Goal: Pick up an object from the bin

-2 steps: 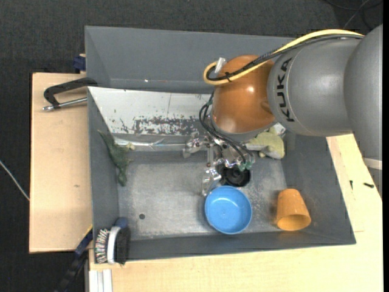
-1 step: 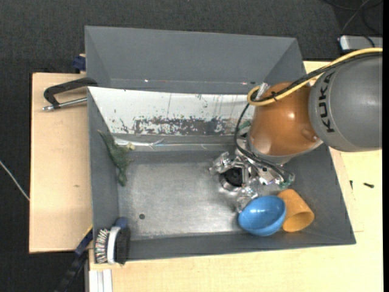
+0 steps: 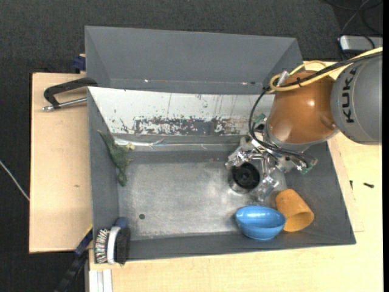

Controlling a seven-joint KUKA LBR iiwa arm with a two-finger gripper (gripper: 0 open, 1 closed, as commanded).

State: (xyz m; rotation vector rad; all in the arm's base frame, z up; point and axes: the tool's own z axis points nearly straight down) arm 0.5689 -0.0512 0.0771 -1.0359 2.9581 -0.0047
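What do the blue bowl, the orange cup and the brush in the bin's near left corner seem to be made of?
Blue bowl: probably plastic, smooth and slightly glossy; light spots show on its inside. Orange cup: likely plastic too, duller, with even colour. Brush: dark body, maybe plastic, with pale bristles; their material I cannot tell.

The arm [image 3: 364, 99] is a thick grey cylinder with black KUKA lettering. A glossy orange dome cover [image 3: 301, 111] sits at its wrist, with black and pale yellow cables [image 3: 281, 78] looping over it. The gripper [image 3: 254, 174] is shiny silver metal around a black round part.
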